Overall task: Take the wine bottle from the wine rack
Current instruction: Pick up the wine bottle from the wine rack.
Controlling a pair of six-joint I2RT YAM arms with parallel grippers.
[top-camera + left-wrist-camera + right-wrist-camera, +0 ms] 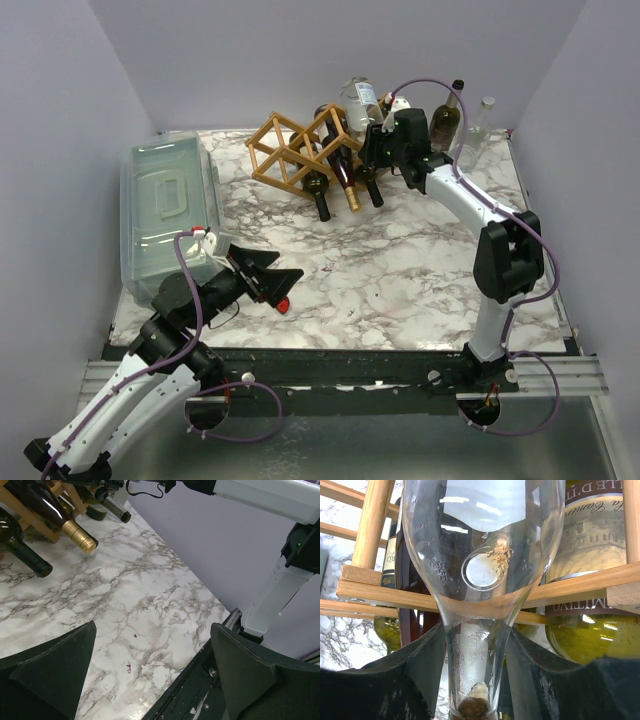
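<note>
Broadly, the white marble-patterned table (420, 280) is carrying everything. A translucent lidded plastic bin (165, 205) is sitting along its left side, and the light tan wooden lattice wine rack (285, 150) is standing at the back centre. Several dark glass bottles (345, 185) are lying in the rack's cells with their necks pointing toward the arms. The white right arm (480, 215) is reaching across to the rack's right end, while the left gripper (154, 630) is hanging high over bare marble near the front left, its jaws spread wide with nothing between them. The task's thing, a clear glass wine bottle (480, 555), is lying in the rack. Its shoulder is resting on a crossing pair of slats, and a green labelled bottle (590, 555) is lying just beside it. The right gripper (476, 645) is flanking this bottle's slim neck, one black finger on each side. They look to be touching the glass, or very nearly so, but I cannot tell whether they are actually clamping it. A pale cork (472, 706) is showing inside the neck near the mouth. By my reading, the step in hand is securing the grasp, and the bottle is not yet coming out. The next move is calling for a firm pinch on that smooth, tapering neck. After that comes a steady pull along the bottle's own axis, lifting the shoulder clear of the slats without dragging the rack or nudging the neighbouring bottles.
</note>
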